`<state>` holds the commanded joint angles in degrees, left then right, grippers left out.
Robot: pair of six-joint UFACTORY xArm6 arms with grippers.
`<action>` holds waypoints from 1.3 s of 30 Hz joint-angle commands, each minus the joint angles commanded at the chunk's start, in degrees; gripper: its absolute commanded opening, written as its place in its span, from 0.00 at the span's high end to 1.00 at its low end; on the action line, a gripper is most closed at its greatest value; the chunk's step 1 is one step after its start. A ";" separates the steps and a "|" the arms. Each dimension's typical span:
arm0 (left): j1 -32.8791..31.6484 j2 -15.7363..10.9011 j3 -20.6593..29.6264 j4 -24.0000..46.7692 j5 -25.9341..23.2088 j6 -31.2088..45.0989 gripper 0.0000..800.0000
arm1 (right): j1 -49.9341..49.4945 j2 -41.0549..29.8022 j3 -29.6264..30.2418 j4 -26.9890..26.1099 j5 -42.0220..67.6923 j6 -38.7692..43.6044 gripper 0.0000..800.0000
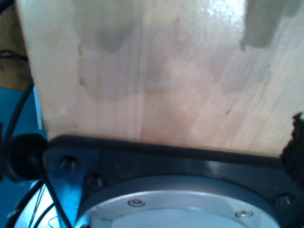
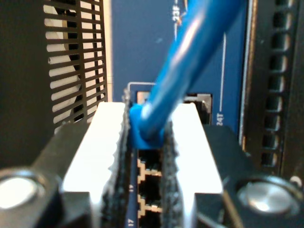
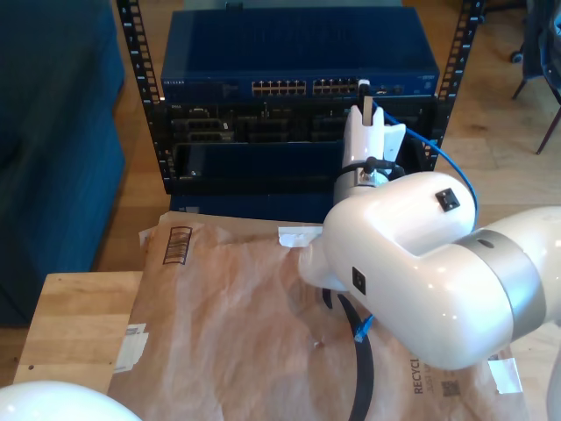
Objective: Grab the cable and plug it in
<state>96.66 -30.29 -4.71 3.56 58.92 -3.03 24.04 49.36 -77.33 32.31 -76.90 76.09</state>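
— What's closest to you?

— In the exterior view, a sheet of brown paper (image 3: 228, 324) lies over a wooden table (image 3: 74, 320). One plug end of the blue cable (image 3: 360, 328) rests on it, beside a thick black printed curve. My first wrist view looks along pale wood (image 1: 166, 76), with a black flange (image 1: 156, 159) below it; the jaws of my first gripper stand open.

— And the other gripper?

— My second gripper (image 2: 148, 137) is clamped on the cable (image 2: 190, 61), the white fingers (image 2: 95, 142) pressed against its blue boot on either side.

— Where does that put the cable?

— Right at the front of the blue switch (image 3: 298, 57) on top of the rack (image 3: 298, 132). The held end sits at a row of ports (image 2: 148, 185). In the exterior view the gripper (image 3: 368, 123) reaches up to the switch's ports toward that view's right, and the cable loops down behind the white arm (image 3: 421, 263).
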 joint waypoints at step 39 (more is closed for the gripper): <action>0.00 0.00 0.00 0.00 0.00 0.00 0.00 | 1.49 -14.42 19.87 0.00 0.70 0.26 0.53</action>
<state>96.66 -30.29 -4.71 3.56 58.92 -3.03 25.54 34.95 -57.46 32.31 -76.20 76.35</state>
